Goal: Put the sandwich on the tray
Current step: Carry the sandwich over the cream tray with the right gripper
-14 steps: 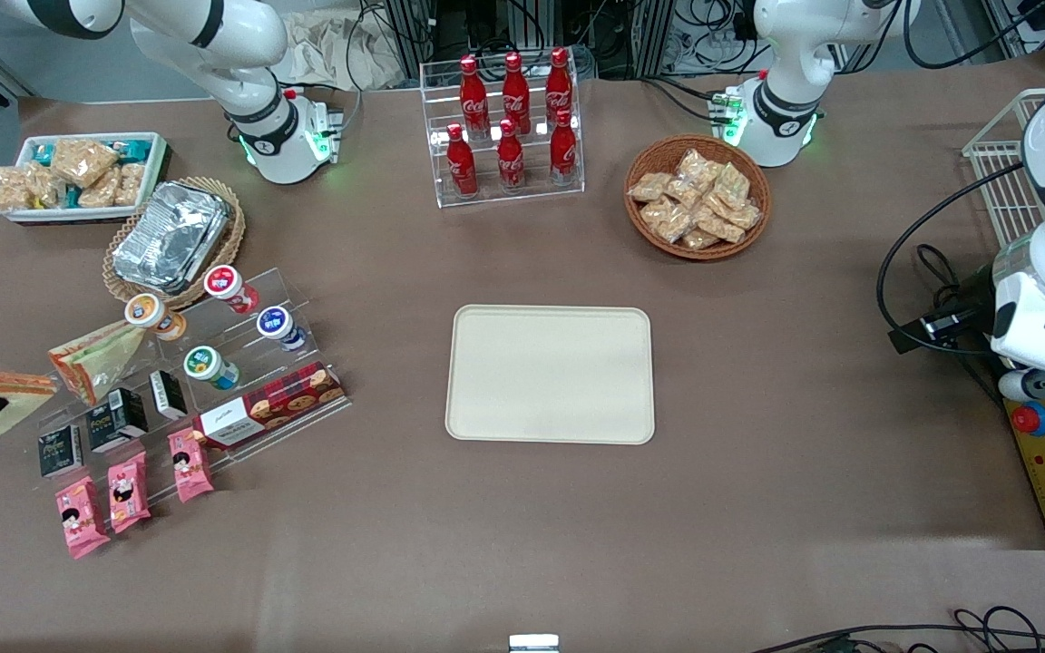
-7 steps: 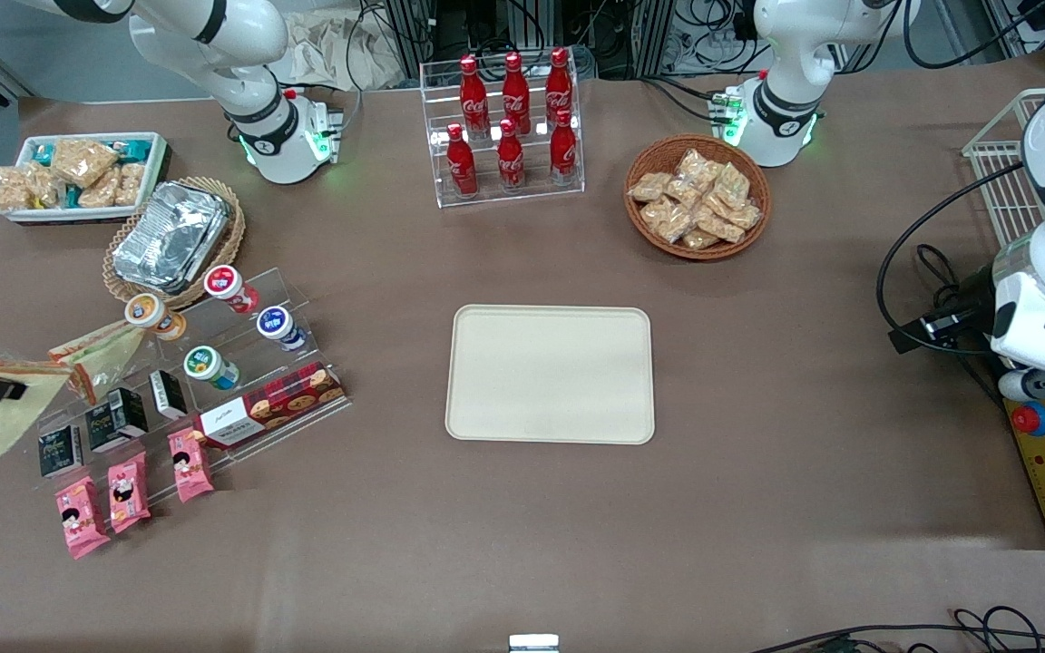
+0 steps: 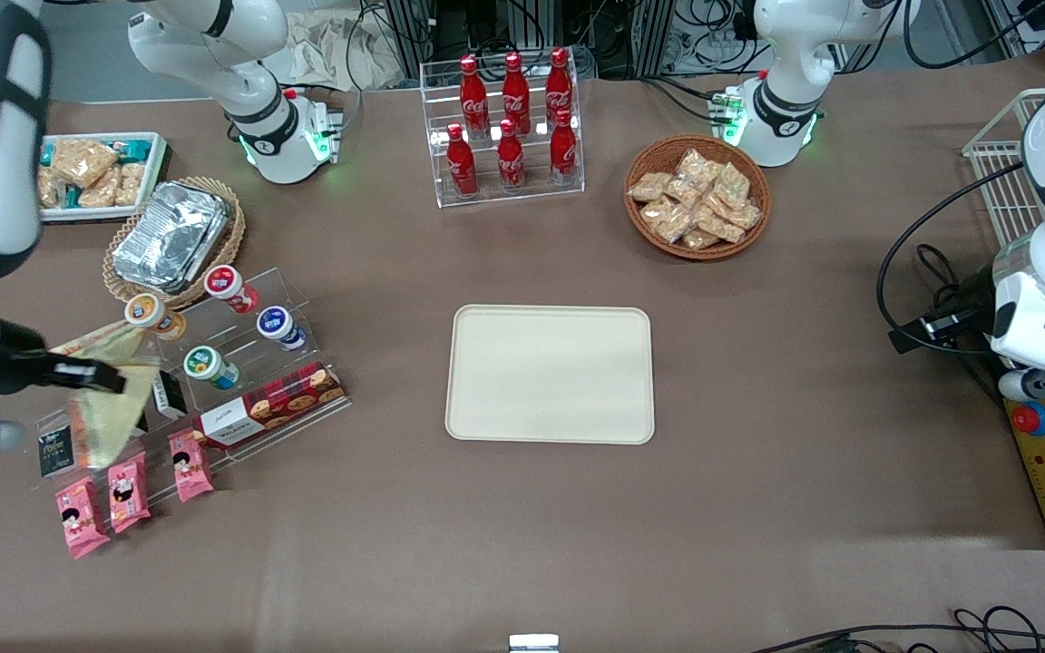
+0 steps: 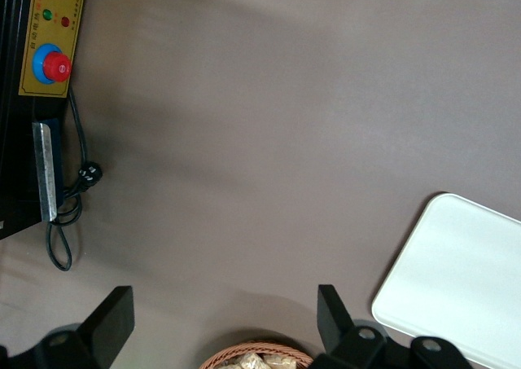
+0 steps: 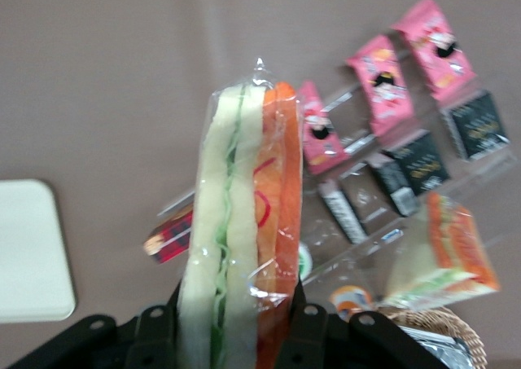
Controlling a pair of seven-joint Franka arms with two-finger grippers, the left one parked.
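Observation:
The sandwich [image 3: 108,419] [image 5: 242,222], a clear-wrapped wedge with pale bread and orange-red and green filling, hangs in the air above the acrylic snack rack [image 3: 241,363] at the working arm's end of the table. My gripper [image 3: 98,376] [image 5: 240,324] is shut on it, one finger pressing on each bread face. The cream tray [image 3: 550,374] [image 5: 28,251] lies bare at the table's middle, well apart from the sandwich. A second wrapped wedge [image 3: 101,342] [image 5: 444,255] rests on the rack, partly covered by my gripper in the front view.
The rack holds yoghurt cups [image 3: 214,367], black boxes [image 5: 476,125], a biscuit box [image 3: 268,405] and pink packets [image 3: 128,490]. A foil container [image 3: 169,236], a white snack bin [image 3: 101,172], a cola bottle stand [image 3: 509,127] and a wicker basket [image 3: 697,197] stand farther from the front camera.
My gripper has carried the sandwich in from the table's edge toward the tray, and it now hangs over the snack rack. Nothing else has moved.

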